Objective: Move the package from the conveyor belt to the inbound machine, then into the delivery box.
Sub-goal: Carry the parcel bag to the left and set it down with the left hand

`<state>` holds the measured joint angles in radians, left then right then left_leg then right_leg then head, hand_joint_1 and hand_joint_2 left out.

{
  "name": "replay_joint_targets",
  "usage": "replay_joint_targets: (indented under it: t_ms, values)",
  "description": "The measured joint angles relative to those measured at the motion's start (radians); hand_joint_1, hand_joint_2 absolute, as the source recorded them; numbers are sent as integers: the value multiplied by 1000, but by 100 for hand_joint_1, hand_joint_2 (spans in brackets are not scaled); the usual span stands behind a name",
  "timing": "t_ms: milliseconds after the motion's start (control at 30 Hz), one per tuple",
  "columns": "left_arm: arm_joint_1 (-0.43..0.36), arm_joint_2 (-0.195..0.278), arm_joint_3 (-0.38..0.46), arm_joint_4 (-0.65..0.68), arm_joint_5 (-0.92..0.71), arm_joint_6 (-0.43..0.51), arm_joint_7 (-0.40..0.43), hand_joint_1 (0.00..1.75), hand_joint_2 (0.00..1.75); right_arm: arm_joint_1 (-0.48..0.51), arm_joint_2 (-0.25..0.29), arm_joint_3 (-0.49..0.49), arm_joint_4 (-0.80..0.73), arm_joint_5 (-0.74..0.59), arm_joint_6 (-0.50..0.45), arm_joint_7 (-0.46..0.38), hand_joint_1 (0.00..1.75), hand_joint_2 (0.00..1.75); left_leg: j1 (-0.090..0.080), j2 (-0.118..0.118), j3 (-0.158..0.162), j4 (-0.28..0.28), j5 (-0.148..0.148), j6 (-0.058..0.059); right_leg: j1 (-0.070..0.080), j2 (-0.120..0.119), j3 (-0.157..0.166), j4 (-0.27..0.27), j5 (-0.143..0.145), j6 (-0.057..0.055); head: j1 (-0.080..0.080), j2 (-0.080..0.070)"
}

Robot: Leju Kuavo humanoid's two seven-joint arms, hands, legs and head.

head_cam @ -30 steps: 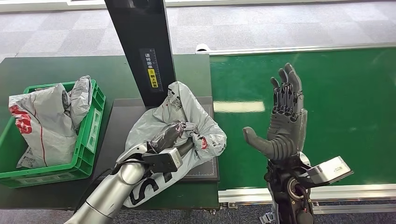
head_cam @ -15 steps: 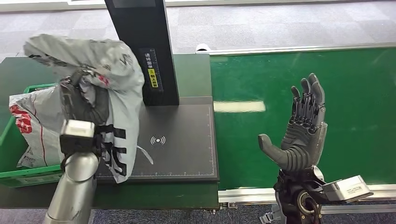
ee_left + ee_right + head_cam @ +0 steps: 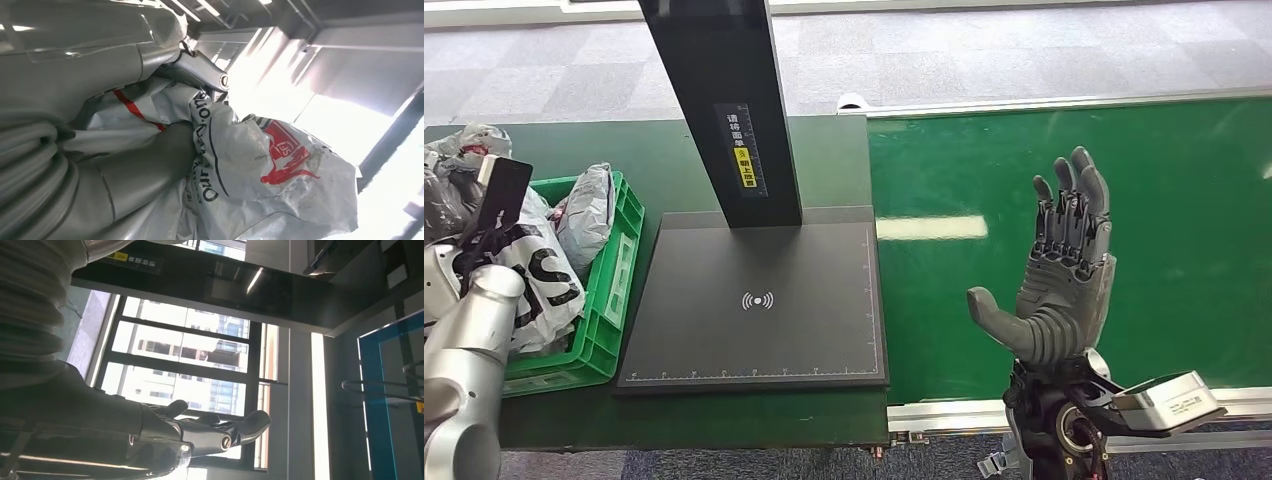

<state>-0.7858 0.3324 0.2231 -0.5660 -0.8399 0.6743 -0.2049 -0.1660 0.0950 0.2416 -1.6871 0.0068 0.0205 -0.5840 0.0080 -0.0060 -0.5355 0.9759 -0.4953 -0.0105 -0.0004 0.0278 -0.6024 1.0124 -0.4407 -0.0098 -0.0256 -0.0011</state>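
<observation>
Left wrist view shows the left hand (image 3: 125, 170) wrapped around the grey package (image 3: 270, 170), which in the head view hangs over the left end of the green delivery box (image 3: 619, 270), above the bags already inside. To finish well, I judge the arm should lower the package inside the box's walls before the fingers let go. Right hand (image 3: 1059, 280) stands upright, fingers spread and holding nothing, over the near conveyor belt (image 3: 1184, 180), right of the bare inbound machine (image 3: 759, 300).
</observation>
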Motion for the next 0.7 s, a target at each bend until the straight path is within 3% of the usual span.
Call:
replay_joint_targets:
  t_ms: [33, 67, 233, 300, 433, 467, 600, 700]
  values:
    - [-5, 12, 0, 27, -9, -8, 10, 38, 175, -4, 0, 3, 3, -3, 1, 0, 0, 175, 0, 0, 0, 0, 0, 0, 0, 0, 0, 0, 0, 0, 0, 0]
    - [-8, 21, 2, 48, -10, -19, 11, 5, 175, -8, 0, 6, 6, -5, 1, 0, 0, 175, 0, 0, 0, 0, 0, 0, 0, 0, 0, 0, 0, 0, 0, 0]
    - [-10, 29, 41, 96, 74, -118, -86, 0, 175, -27, -1, 20, 27, -11, 1, 0, 0, 175, 0, -2, -1, 0, 0, 0, 0, -1, 0, 0, 0, 0, 0, 0]
    - [-12, 23, 70, 100, 159, -200, -155, 0, 175, -31, -1, 22, 35, -12, 0, 0, 0, 175, 0, -2, 0, 0, 0, 0, 0, -1, 0, 0, 0, 0, 0, 0]
    - [-15, -10, 166, 72, 410, -435, -308, 0, 0, -33, -2, 23, 48, -13, -3, -2, 0, 175, 0, -4, -1, 0, 0, 0, 0, -2, 0, 0, 0, 0, 0, 0]
    - [-14, -21, 188, 54, 468, -481, -332, 0, 0, -33, -2, 23, 50, -13, -3, -3, 0, 175, 0, -3, -1, 0, 0, 0, 0, -2, 0, 0, 0, 0, 0, 0]
    - [30, -82, 226, -118, 686, -568, -356, 0, 175, -33, -2, 23, 61, -12, -7, -3, 0, 175, 0, -3, -1, 0, 0, 0, 0, -1, -1, 0, 0, 0, 0, 0]
    - [93, -133, 210, -315, 793, -519, -361, 0, 175, -33, -2, 23, 67, -10, -12, -3, 0, 175, 0, -3, -2, 0, 0, 0, 0, -1, -1, -1, 0, 0, 0, 0]
